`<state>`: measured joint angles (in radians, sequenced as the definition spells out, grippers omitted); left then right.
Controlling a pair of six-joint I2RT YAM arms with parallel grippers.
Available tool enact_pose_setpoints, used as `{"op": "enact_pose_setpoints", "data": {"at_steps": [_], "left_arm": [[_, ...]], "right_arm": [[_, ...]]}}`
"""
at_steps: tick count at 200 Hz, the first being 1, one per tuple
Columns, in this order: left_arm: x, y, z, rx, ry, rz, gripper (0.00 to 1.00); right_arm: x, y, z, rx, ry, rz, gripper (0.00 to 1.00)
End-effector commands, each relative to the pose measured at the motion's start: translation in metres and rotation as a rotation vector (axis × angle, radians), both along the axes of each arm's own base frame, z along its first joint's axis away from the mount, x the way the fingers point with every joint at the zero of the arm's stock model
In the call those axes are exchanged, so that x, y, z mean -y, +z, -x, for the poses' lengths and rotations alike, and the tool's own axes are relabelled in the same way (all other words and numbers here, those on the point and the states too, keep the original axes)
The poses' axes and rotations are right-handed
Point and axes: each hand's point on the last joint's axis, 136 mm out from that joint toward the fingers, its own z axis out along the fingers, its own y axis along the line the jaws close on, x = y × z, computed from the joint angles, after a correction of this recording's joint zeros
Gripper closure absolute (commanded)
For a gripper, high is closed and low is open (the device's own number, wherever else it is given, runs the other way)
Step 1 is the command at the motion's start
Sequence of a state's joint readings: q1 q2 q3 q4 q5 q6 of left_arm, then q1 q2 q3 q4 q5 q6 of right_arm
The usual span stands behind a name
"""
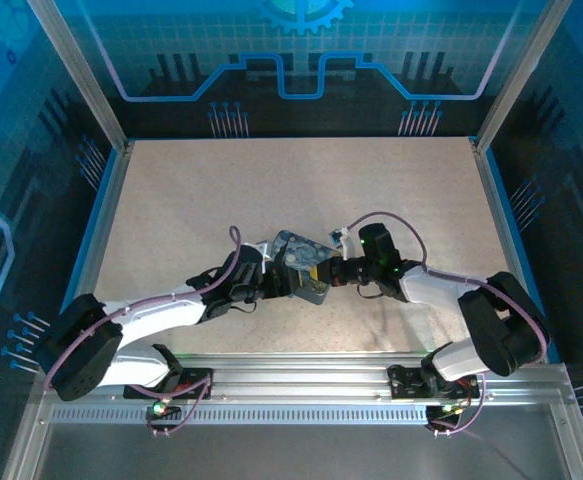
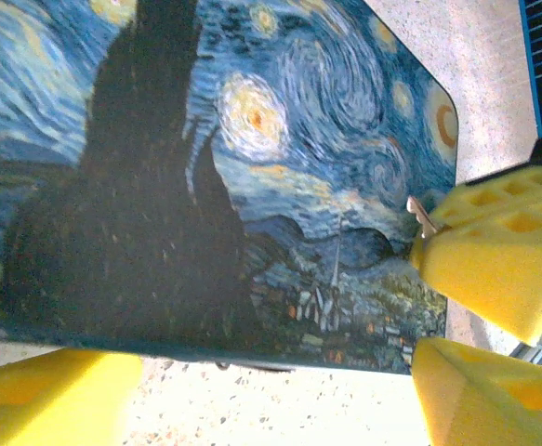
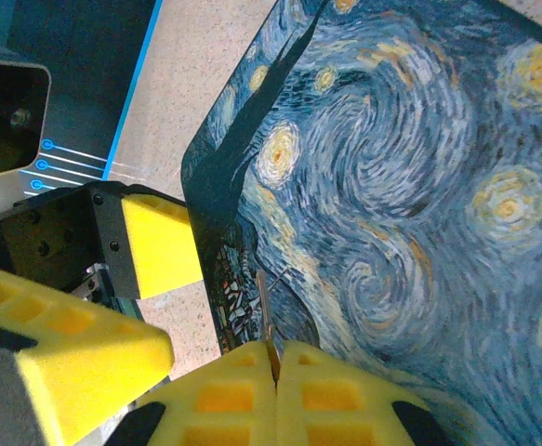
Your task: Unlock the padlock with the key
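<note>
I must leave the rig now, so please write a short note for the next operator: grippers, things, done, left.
Left gripper: open, both fingers beside one edge of the tin, not around it.
Right gripper: shut on the key, its tip over the painted lid.
Done: key picked up.
Left: bring the key to the padlock, insert it, turn it.

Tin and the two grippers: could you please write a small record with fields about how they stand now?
tin: on table, painted face up
right gripper: shut on key
key: thin, tip points at tin's painted face near its edge
left gripper: open, by tin's edge
</note>
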<state>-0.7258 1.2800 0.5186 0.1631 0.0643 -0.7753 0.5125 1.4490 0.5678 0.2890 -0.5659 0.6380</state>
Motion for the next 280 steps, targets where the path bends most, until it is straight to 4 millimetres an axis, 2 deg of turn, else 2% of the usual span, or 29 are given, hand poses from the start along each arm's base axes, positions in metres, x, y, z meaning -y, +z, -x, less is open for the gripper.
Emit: {"op": "enact_pose_setpoints", "data": {"at_steps": [1, 43, 85, 154, 179, 280], "left_arm": [[-0.01, -0.006, 0.013, 0.024, -0.038, -0.039, 0.22], [-0.013, -0.018, 0.026, 0.032, -0.057, -0.084, 0.24], [-0.007, -0.025, 0.019, 0.078, -0.077, -0.103, 0.3], [-0.01, -0.036, 0.008, 0.213, -0.109, -0.234, 0.32], [-0.006, -0.036, 0.007, 0.237, -0.129, -0.234, 0.32], [0.003, -0.05, -0.001, 0.209, -0.144, -0.28, 0.4]], "right_arm": [[0.012, -0.046, 0.019, -0.151, -0.027, 0.119, 0.97], [0.011, -0.05, 0.019, -0.159, -0.029, 0.128, 0.96], [0.011, -0.051, 0.019, -0.161, -0.025, 0.127, 0.96], [0.011, -0.053, 0.018, -0.162, -0.027, 0.133, 0.96], [0.011, -0.055, 0.018, -0.167, -0.026, 0.135, 0.96], [0.008, -0.056, 0.017, -0.172, -0.026, 0.123, 0.96]]}}
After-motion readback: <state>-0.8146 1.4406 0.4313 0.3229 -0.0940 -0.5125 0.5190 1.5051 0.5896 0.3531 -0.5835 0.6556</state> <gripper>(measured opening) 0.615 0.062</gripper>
